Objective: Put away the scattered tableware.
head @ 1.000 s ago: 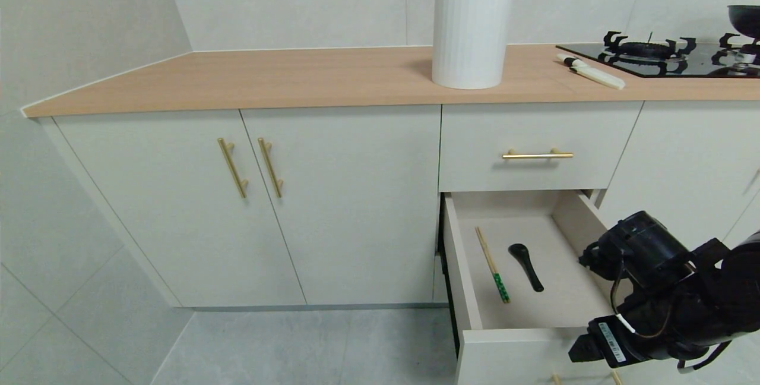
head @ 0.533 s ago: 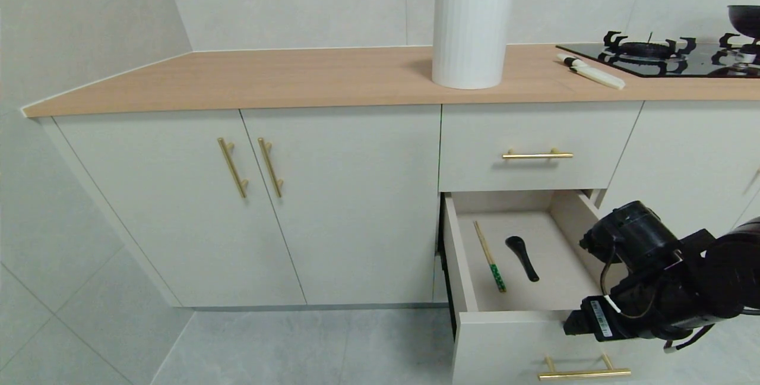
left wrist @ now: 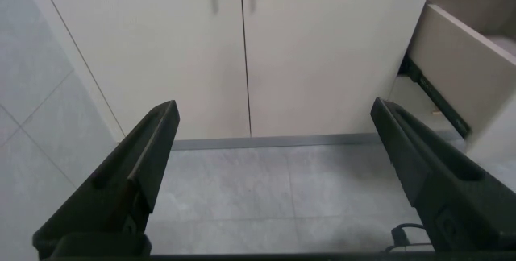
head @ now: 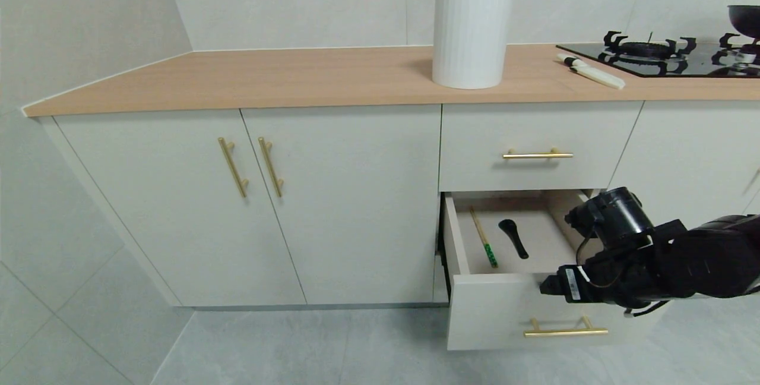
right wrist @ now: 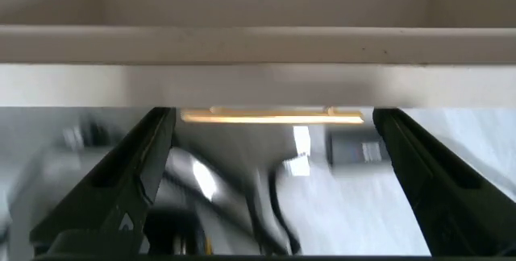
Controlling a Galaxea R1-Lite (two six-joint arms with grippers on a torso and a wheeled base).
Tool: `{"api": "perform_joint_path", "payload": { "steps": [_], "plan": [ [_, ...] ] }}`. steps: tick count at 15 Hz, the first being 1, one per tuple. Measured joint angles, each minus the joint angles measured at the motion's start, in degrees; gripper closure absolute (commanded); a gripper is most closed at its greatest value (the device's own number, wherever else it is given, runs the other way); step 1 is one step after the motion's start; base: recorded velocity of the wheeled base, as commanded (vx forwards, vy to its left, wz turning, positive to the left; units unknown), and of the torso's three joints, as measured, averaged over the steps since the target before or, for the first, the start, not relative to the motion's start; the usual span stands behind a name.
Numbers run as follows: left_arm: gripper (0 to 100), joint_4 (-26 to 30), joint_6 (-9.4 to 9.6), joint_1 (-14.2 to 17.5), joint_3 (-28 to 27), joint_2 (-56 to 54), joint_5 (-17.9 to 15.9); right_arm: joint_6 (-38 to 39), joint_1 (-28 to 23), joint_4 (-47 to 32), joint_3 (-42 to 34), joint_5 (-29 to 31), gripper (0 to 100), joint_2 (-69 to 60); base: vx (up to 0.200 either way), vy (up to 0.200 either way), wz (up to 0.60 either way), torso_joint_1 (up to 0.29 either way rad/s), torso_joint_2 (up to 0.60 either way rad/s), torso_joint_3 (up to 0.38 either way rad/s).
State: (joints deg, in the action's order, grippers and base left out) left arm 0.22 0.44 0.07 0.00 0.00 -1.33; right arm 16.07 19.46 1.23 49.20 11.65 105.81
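The lower drawer (head: 504,308) stands partly pulled out of the cabinet. Inside it lie a pair of wooden chopsticks with green tips (head: 484,245) and a black spoon (head: 513,237). My right gripper (head: 549,285) is against the drawer's front panel, just above its gold handle (head: 565,331). In the right wrist view the right gripper (right wrist: 274,132) is open, its fingers wide on either side of the handle (right wrist: 272,116). My left gripper (left wrist: 274,116) is open and holds nothing, low over the floor and facing the cupboard doors.
On the wooden counter stand a white ribbed canister (head: 472,28) and a cream-handled knife (head: 591,71), with a black gas hob (head: 665,55) at the right. A shut upper drawer (head: 537,147) sits above the open one. Two cupboard doors (head: 249,195) are shut.
The lower drawer has slid a good way back into the cabinet. My right gripper has moved with it toward the cabinet, staying at the front panel.
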Motion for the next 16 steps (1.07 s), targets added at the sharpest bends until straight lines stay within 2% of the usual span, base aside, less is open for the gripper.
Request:
{"api": "perform_joint_path", "payload": {
  "steps": [8, 12, 16],
  "plan": [
    [0, -0.01, 0.0, 0.0, 0.0, 0.0, 0.0, -2.52, -2.9, 7.66, 13.97, -0.09, 0, 12.21, 0.0, 0.0, 0.0, 0.0, 0.0, 0.0],
    [0, 0.0, 0.02, 0.0, 0.0, 0.0, 0.0, -6.72, -5.27, 17.94, 15.81, -0.11, 0, 16.07, 0.0, 0.0, 0.0, 0.0, 0.0, 0.0],
    [0, 0.0, 0.0, 0.0, 0.0, 0.0, 0.0, -7.42, -6.42, 24.11, 16.45, -0.17, 0, 19.69, 0.0, 0.0, 0.0, 0.0, 0.0, 0.0]
  ]
}}
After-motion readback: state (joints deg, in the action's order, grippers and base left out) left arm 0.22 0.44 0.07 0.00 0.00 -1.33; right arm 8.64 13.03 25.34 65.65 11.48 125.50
